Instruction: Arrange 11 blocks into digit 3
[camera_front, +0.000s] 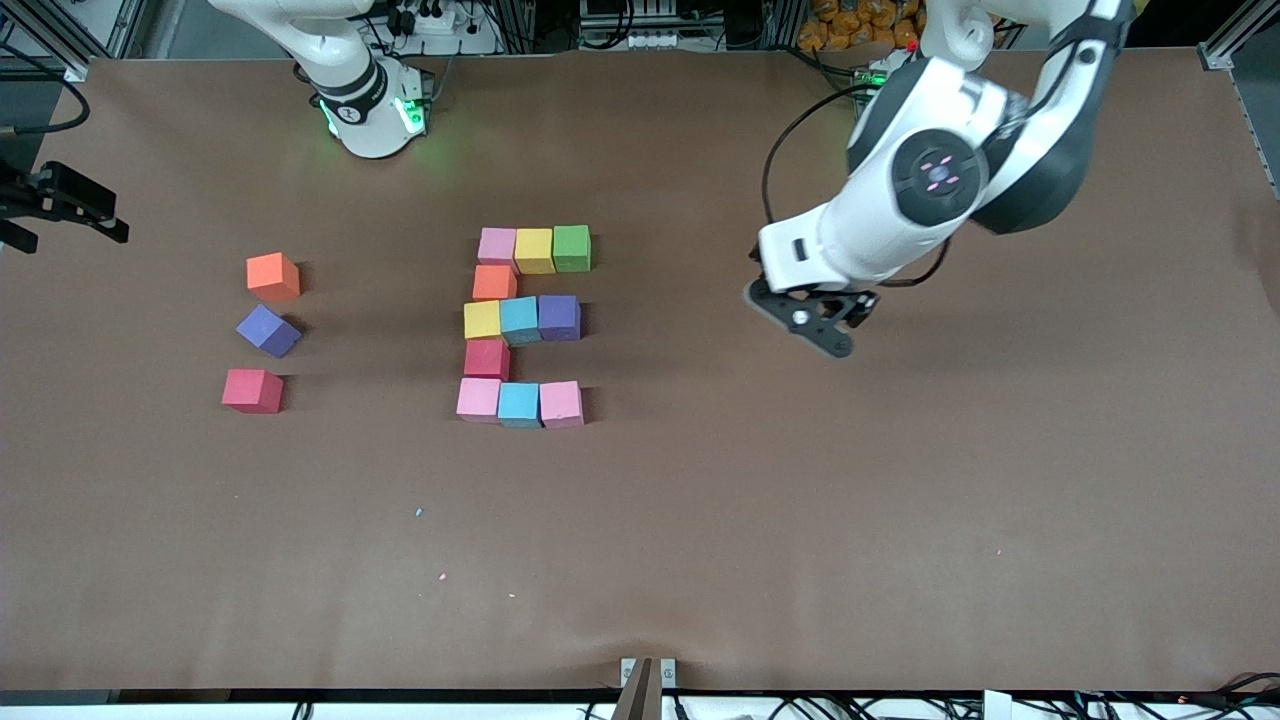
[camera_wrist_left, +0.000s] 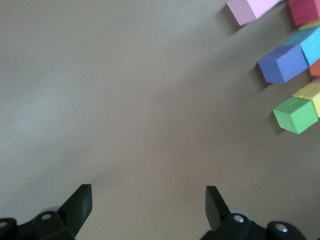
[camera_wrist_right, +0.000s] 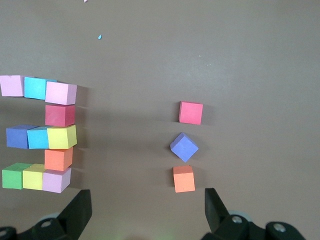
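Note:
The digit 3 (camera_front: 520, 322) lies mid-table as a figure of several blocks: pink, yellow and green in the row farthest from the front camera, an orange block (camera_front: 494, 282), a yellow, light blue and purple row, a red block (camera_front: 487, 358), then pink, light blue and pink. It also shows in the right wrist view, where its yellow block (camera_wrist_right: 62, 137) is plain. My left gripper (camera_front: 815, 325) (camera_wrist_left: 149, 197) hangs open and empty over bare table beside the figure, toward the left arm's end. My right gripper (camera_wrist_right: 147, 200) is open, empty, and high above the table.
Three loose blocks sit toward the right arm's end: orange (camera_front: 273, 276) (camera_wrist_right: 184, 179), purple (camera_front: 268, 330) (camera_wrist_right: 184, 147) turned at an angle, and red (camera_front: 252, 390) (camera_wrist_right: 191, 112). My right gripper (camera_front: 60, 200) juts in at that end's edge. Tiny foam crumbs (camera_front: 419, 512) lie nearer the front camera.

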